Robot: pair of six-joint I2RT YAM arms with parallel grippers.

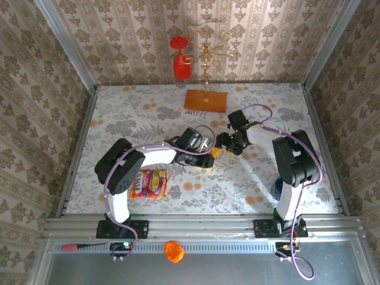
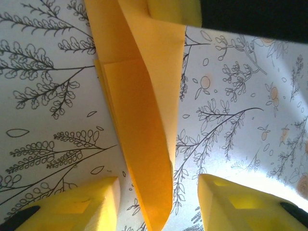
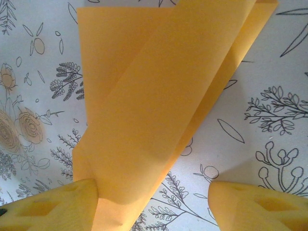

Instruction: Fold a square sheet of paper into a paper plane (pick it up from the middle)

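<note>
Left gripper: jaws partway apart, and its yellow fingers are cut off by the bottom of the left wrist view. The paper's tip hangs between them with a gap on each side. Nothing is pinched.
Right gripper: jaws wide apart, fingers cropped at the bottom of its own view. The paper's lower edge rests against the finger at that view's left, and the other finger is clear of it. No grip.
Folded paper sheet: yellow-orange and creased lengthwise, with overlapping layers. It lies at mid-table between the two grippers.
Cut off: the sheet's far end runs out of the top of both wrist views. A dark shape covers the upper right corner of the left wrist view.
Hard to make out: from above, the two wrists cover nearly all of the paper, leaving only a yellow sliver. A blue object behind the right arm is mostly hidden.
Table edges: the floral cloth ends at metal rails and papered walls.
Open room: bare cloth lies to the far left and far right of the arms.
Neighbours: the snack packet is by the left arm and the board with gold stand is at the far side. Both are well apart from the paper.
</note>
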